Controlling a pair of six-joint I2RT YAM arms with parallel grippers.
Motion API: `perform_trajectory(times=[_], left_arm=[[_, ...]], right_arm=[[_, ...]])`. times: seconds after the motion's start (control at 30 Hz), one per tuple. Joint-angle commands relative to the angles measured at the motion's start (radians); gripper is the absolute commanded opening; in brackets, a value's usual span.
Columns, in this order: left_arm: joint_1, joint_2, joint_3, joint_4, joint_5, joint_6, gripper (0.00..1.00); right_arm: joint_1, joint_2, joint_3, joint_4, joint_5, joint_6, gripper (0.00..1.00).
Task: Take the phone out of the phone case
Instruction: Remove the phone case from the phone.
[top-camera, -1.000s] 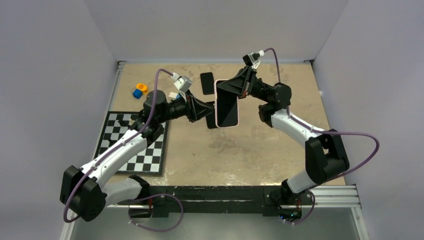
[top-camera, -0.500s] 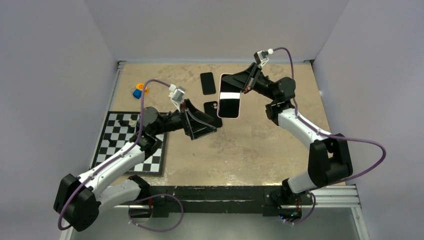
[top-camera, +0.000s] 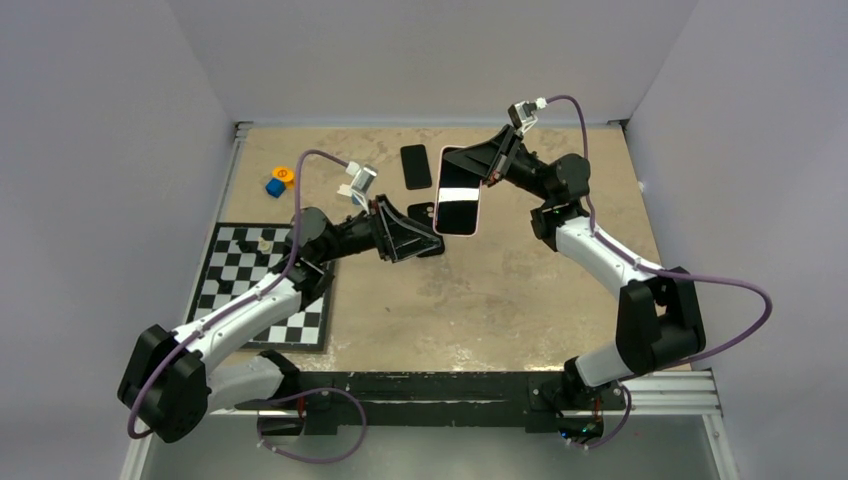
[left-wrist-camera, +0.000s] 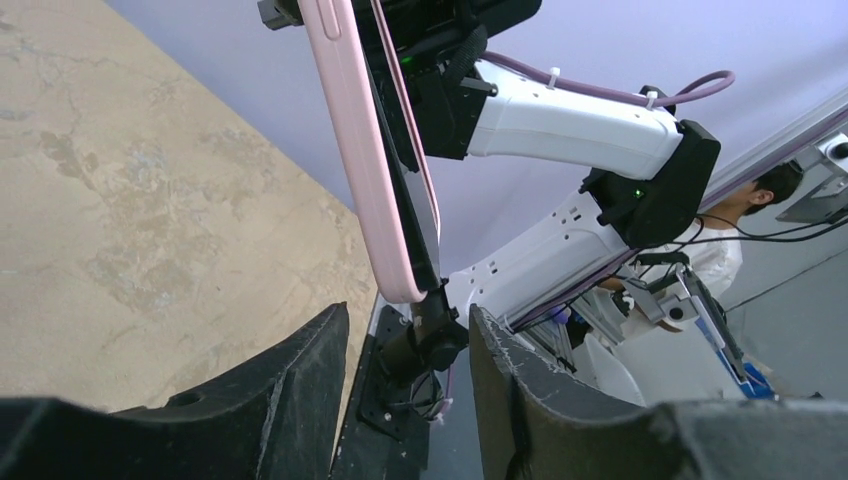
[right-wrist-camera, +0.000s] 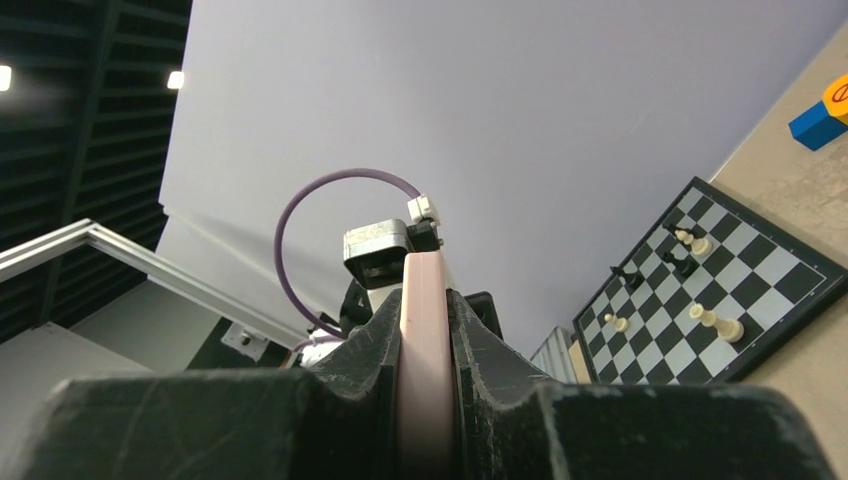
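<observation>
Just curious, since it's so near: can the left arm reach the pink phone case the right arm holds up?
Probably yes: the open left tool faces the free end of the pink case, with nothing between them.

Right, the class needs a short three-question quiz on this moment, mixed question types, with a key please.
1. True or false: the right gripper is shut on the pink phone case.
2. The left gripper is: A) open, B) shut on the case, C) out of view?
3. Fill in: the chessboard lies on the ___ side of the table.
Key: 1 true; 2 A; 3 left.
</observation>
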Motion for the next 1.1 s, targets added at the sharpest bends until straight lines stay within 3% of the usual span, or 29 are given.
perform_trajectory(times=[0.0,0.27,0.7,1.07], left_arm=[[-0.004,0.004,0.058,0.048,-0.041,0.004,0.51],[-0.004,0.027,0.077,0.024,-0.043,0.015,0.42],[-0.002,0.033,0.068,0.014,-0.033,0.04,0.39],[-0.003,0.016,0.032,0.033,-0.022,0.054,0.51]], right_arm=[[0.007,-0.058,0.023,0.052,0.029,0.005,0.0],[0.009,-0.072,0.019,0.065,0.025,0.017,0.0],[0.01,-0.077,0.021,0.089,0.022,0.046,0.0],[0.011,-0.056,0.008,0.173,0.023,0.114,0.0]])
